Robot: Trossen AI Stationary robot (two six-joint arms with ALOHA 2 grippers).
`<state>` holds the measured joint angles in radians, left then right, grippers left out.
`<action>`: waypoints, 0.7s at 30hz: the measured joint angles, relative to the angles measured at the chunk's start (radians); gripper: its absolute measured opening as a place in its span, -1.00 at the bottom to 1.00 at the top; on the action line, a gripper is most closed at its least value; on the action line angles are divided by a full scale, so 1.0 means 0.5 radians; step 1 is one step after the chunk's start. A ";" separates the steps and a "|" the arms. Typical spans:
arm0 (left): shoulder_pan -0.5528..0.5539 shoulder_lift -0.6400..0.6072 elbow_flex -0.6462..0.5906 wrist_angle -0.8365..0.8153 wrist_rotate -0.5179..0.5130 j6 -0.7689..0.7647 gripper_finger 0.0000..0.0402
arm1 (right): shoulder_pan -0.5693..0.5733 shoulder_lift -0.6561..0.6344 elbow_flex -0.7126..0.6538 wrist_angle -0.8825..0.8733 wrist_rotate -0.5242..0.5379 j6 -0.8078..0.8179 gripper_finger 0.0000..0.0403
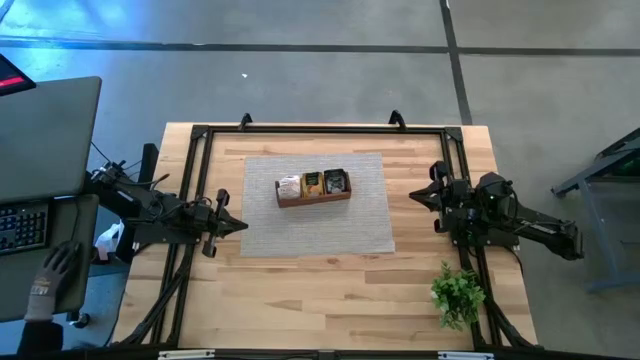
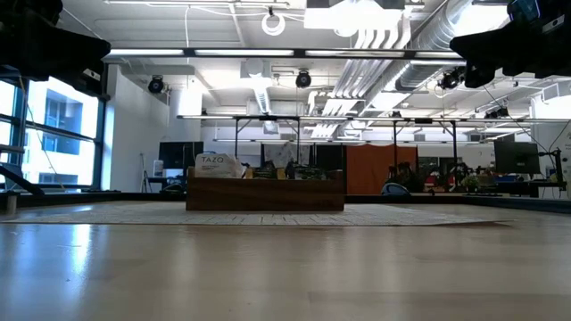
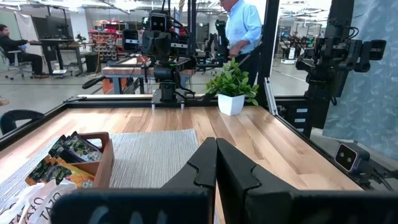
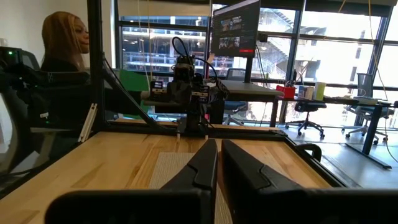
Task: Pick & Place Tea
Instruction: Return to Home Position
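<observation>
Tea: small flat square tea sachets (image 1: 312, 183), all lying in the tray. The white-and-orange ones are in the compartment toward my left arm, the yellow ones in the middle and the dark grey-green ones toward my right arm. In the low view one white sachet (image 2: 217, 164) stands up above the wall.
Tray: brown three-compartment wooden tray (image 1: 315, 201), in the middle of a grey woven mat (image 1: 360, 225) on the pale wooden table (image 1: 300, 300).
My left gripper (image 1: 238, 225): at the mat's edge, well apart from the tray. My fingers are pressed together with nothing between them.
My right gripper (image 1: 416, 196): near the mat's opposite edge. My fingers are closed to a thin slit and hold nothing.
Plant: small green plant (image 1: 457, 293) in a white pot, beside my right arm.
Off the table: a person's gloved hand (image 1: 50, 280) near a dark keyboard (image 1: 22, 225), on my left arm's side.
</observation>
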<state>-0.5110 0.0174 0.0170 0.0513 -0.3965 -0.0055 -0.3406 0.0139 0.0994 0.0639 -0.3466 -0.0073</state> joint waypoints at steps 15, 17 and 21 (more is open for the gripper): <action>0.001 0.000 0.000 0.000 0.000 -0.001 -1.00 | -0.001 0.000 0.000 0.000 0.000 0.000 -0.91; 0.000 0.000 0.000 0.000 0.000 0.000 -1.00 | 0.000 0.000 0.000 0.000 -0.001 0.001 -0.92; 0.000 0.000 0.000 0.000 0.000 0.000 -1.00 | 0.000 0.000 0.000 0.000 0.000 0.000 -0.91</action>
<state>-0.5110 0.0174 0.0170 0.0513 -0.3965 -0.0055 -0.3406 0.0139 0.0994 0.0639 -0.3466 -0.0072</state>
